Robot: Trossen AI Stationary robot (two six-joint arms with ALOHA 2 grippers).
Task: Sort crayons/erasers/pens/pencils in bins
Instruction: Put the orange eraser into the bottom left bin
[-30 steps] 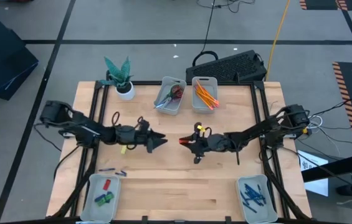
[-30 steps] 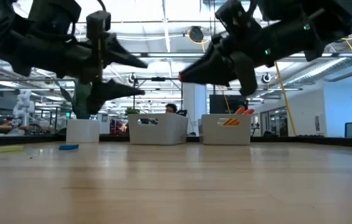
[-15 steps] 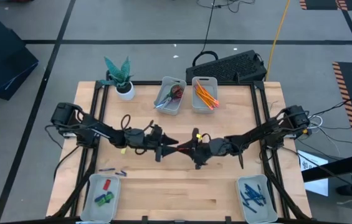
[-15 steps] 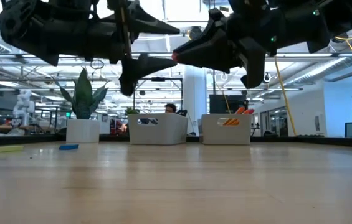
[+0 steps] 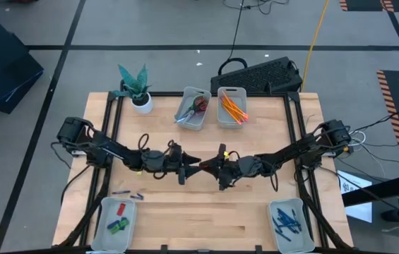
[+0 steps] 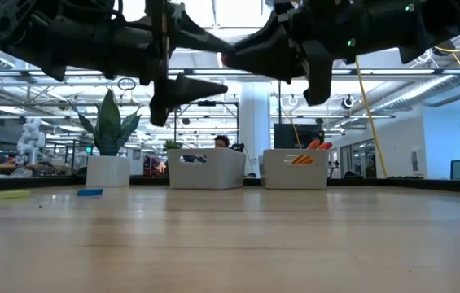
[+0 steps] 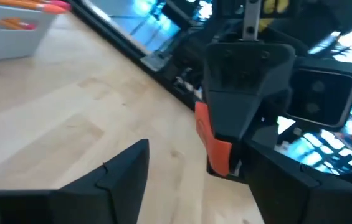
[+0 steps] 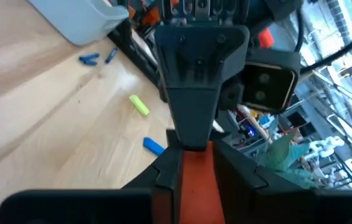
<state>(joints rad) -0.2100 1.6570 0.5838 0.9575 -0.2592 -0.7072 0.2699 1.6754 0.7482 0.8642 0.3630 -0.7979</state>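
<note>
- Four bins on counter [image 5: 199, 212], mostly filled; sorting judged near done.
- Far bin [image 5: 231, 107]: orange pencils [image 5: 233, 109]. Beside it, far bin [image 5: 193, 109]: scissors, other contents unclear.
- Near left bin [image 5: 118, 216]: red and green erasers [image 5: 119, 224]. Near right bin [image 5: 287, 218]: blue crayons [image 5: 284, 222].
- Loose, left of centre: blue crayons [image 5: 128, 193], yellow piece [image 5: 140, 170].
- Mid-air at centre: right hand [image 5: 211, 166] clamped on red eraser [image 8: 194, 180]; left hand [image 5: 194, 162] spread around it, empty, handover judged under way.
</note>
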